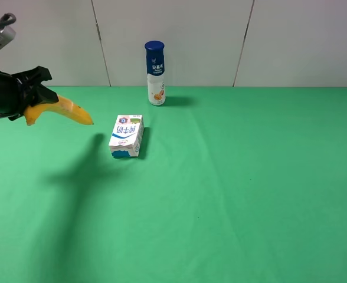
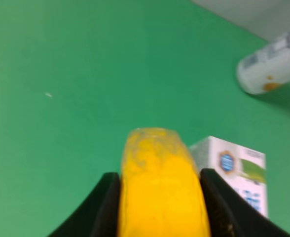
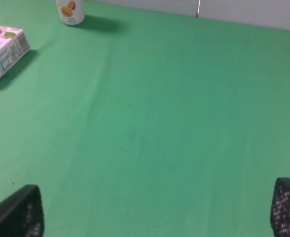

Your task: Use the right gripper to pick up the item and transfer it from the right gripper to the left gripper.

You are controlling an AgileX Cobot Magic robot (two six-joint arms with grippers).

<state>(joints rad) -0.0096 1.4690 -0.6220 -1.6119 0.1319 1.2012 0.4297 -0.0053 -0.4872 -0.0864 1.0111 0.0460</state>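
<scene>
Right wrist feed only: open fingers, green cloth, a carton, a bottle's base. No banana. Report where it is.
Observer: The banana is in the left gripper, held off the cloth at the far left of the high view.
Operator: Confirm the grip.
Observer: In the left wrist view, both fingers press against the banana's sides, so the gripper is shut on it.
Operator: Describe the rest of that bottle.
Observer: The bottle stands upright with a blue cap. It is beyond the milk carton and not touching it.
</scene>
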